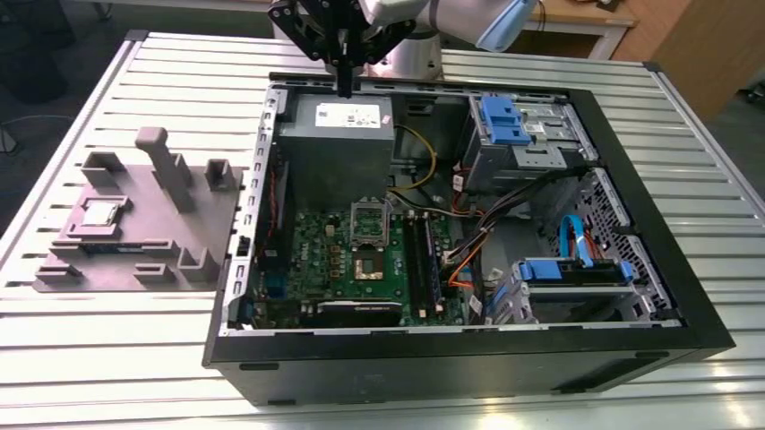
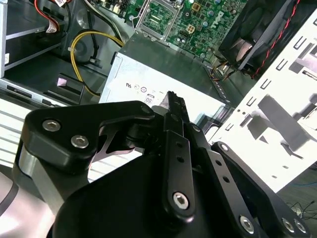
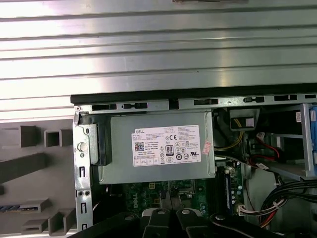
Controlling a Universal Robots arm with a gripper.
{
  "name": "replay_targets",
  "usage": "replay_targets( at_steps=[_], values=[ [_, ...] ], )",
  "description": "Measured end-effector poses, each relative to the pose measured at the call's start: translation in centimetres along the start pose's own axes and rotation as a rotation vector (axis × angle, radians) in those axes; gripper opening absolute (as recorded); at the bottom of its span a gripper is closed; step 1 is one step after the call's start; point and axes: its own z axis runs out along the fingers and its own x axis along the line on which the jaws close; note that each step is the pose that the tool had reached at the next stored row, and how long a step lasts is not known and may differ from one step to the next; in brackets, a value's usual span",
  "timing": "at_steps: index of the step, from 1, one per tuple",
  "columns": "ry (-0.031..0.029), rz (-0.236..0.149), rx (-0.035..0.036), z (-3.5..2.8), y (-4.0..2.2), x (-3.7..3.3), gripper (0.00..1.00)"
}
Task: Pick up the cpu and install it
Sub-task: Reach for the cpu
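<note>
The cpu (image 1: 100, 213), a small square chip with a silver top, lies in a recess of the grey holder block (image 1: 143, 260) on the exterior view's left, outside the computer case. My gripper (image 1: 347, 87) hangs over the far edge of the open case (image 1: 478, 358), above the grey power-supply box (image 1: 337, 134) and far from the cpu. Its black fingers are shut together with nothing between them, as the gripper (image 2: 173, 97) in the second wrist view and the gripper (image 3: 167, 199) in the first wrist view also show. The motherboard's socket (image 1: 367, 266) sits open in the green board.
Inside the case are black memory slots (image 1: 418, 260), loose cables (image 1: 467, 260), a blue-latched drive cage (image 1: 514, 125) and a second blue-handled bay (image 1: 574, 273). A fan (image 2: 257, 34) sits on the case wall. The case stands on a ribbed metal table (image 1: 120, 358).
</note>
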Motion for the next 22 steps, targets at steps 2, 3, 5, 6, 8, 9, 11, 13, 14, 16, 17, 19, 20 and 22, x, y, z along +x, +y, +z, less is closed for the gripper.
replay_targets(
  at_steps=[2, 3, 5, 6, 8, 9, 11, 13, 14, 16, 17, 19, 20, 22],
  values=[
    [0.0000, 0.000, 0.0000, 0.00, 0.00, 0.00, 0.10],
    [0.0000, 0.000, 0.0000, 0.00, 0.00, 0.00, 0.10],
    [0.0000, 0.000, 0.0000, 0.00, 0.00, 0.01, 0.10],
    [0.0001, 0.000, 0.0000, -0.01, -0.02, 0.34, 0.10],
    [0.0000, 0.000, 0.0000, -0.02, -0.04, 0.52, 0.10],
    [0.0000, 0.000, 0.0000, -0.02, -0.04, 0.54, 0.10],
    [0.0000, 0.000, 0.0000, -0.02, -0.05, 0.59, 0.10],
    [0.0000, 0.000, 0.0000, -0.02, -0.05, 0.64, 0.10],
    [0.0000, 0.000, 0.0000, -0.02, -0.05, 0.66, 0.10],
    [0.0000, 0.000, 0.0000, -0.02, -0.05, 0.70, 0.10],
    [0.0000, 0.000, 0.0000, -0.02, -0.05, 0.72, 0.10],
    [0.0000, 0.000, 0.0000, -0.02, -0.06, 0.76, 0.10],
    [0.0000, 0.000, 0.0000, -0.02, -0.06, 0.78, 0.10],
    [0.0000, 0.000, 0.0000, -0.02, -0.07, 0.94, 0.10]
  ],
)
